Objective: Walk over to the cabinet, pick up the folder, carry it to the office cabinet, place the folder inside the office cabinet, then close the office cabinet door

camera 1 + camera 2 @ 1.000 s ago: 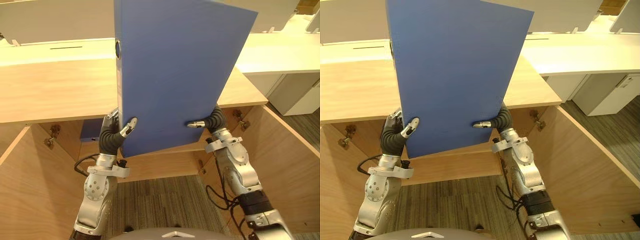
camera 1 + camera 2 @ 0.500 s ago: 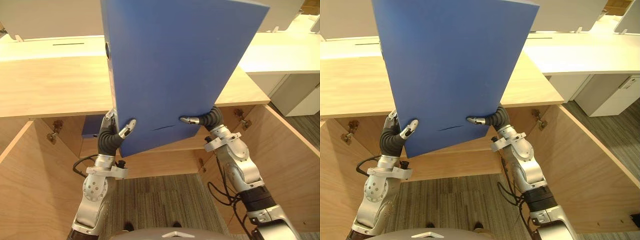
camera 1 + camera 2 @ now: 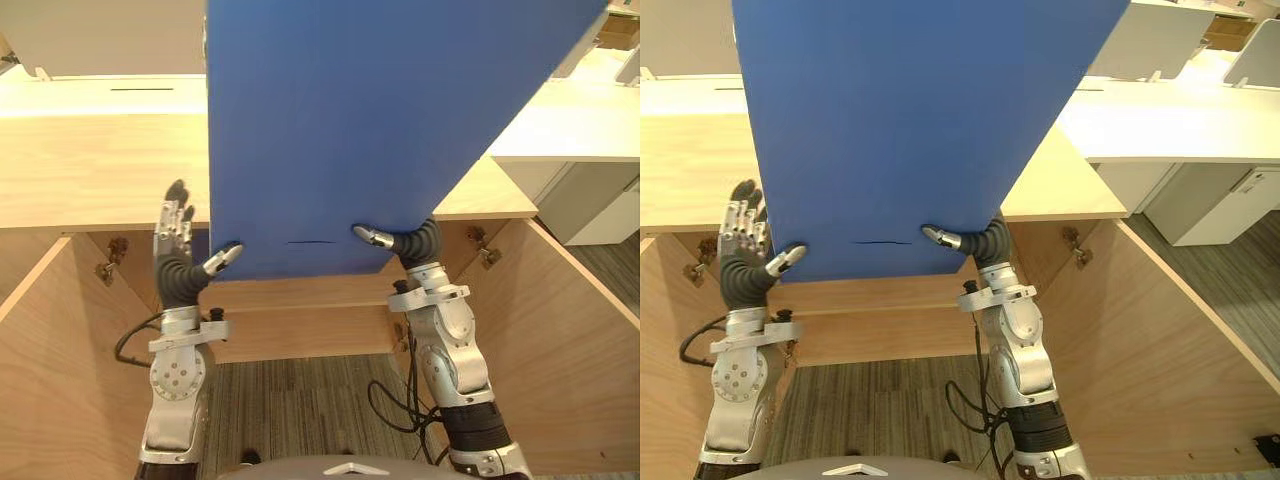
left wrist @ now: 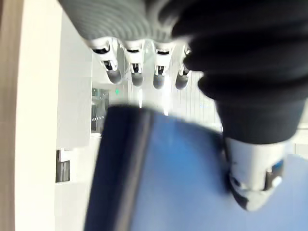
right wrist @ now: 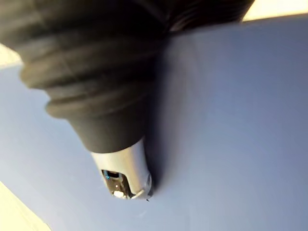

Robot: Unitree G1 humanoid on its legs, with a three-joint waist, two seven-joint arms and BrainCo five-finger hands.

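A large blue folder (image 3: 370, 130) stands upright in front of me, above the open wooden cabinet (image 3: 90, 180). My right hand (image 3: 415, 243) grips its lower right edge, thumb (image 5: 122, 168) pressed on the near face and the fingers hidden behind. My left hand (image 3: 178, 262) is open beside the folder's lower left corner. Its fingers (image 4: 134, 67) point straight up, clear of the spine, and only its thumb (image 4: 255, 178) touches the blue face (image 4: 183, 183).
The cabinet's two doors stand wide open, the left door (image 3: 50, 380) and the right door (image 3: 585, 370) flanking my arms. A wooden shelf (image 3: 300, 335) runs across inside. White desks (image 3: 570, 120) stand at the back right. Grey carpet (image 3: 300, 410) lies below.
My left hand's fingers have come off the folder's back and straightened, and the hand has moved left. The folder has swung closer and its lower edge is level. The right hand keeps its hold.
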